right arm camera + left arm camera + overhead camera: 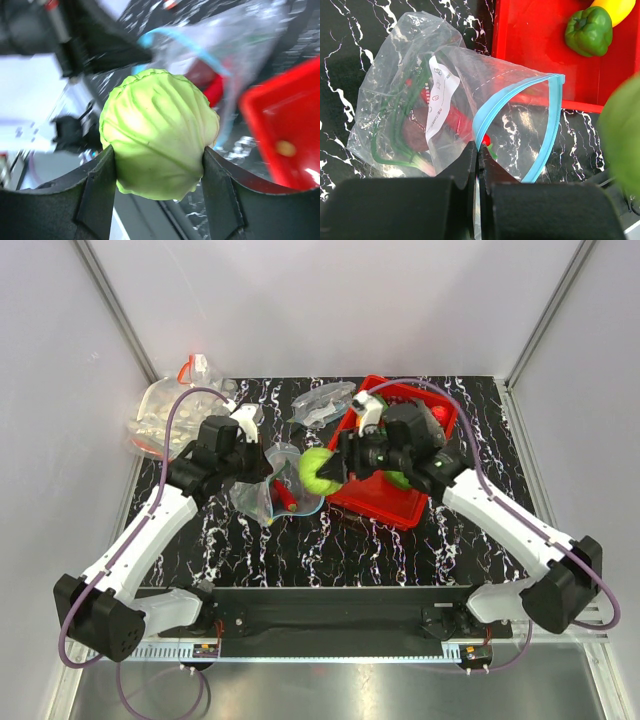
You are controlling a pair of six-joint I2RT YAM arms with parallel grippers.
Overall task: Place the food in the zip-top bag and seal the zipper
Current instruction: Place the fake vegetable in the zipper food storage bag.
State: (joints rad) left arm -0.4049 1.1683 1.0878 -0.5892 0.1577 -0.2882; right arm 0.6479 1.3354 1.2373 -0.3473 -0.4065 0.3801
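Between my two arms, above the black marbled worktop (300, 550), my right gripper (159, 170) is closed around the lime-green round cabbage (159, 135), one finger pressed against each side of it. In the top view the cabbage hangs just beside the mouth of the zip-top bag (410, 65), off the near left edge of the red tray (385, 502).

My left gripper (478, 150) is pinched tight on the near edge of the bag's mouth, its fingers meeting on the teal-blue zipper (551, 117). The zipper is unsealed; it bows into a wide loop facing the tray. The bag itself lies crumpled on the worktop, its closed end pointing away from the tray. The long red chilli (285, 495) lies inside it, along with some dark and thin green shapes I cannot make out through the plastic.

The dark green bell pepper (589, 31) sits in the tray, touching a yellow piece (615, 9). A second clear bag of white round pieces (160, 418) rests at the far left corner of the worktop.
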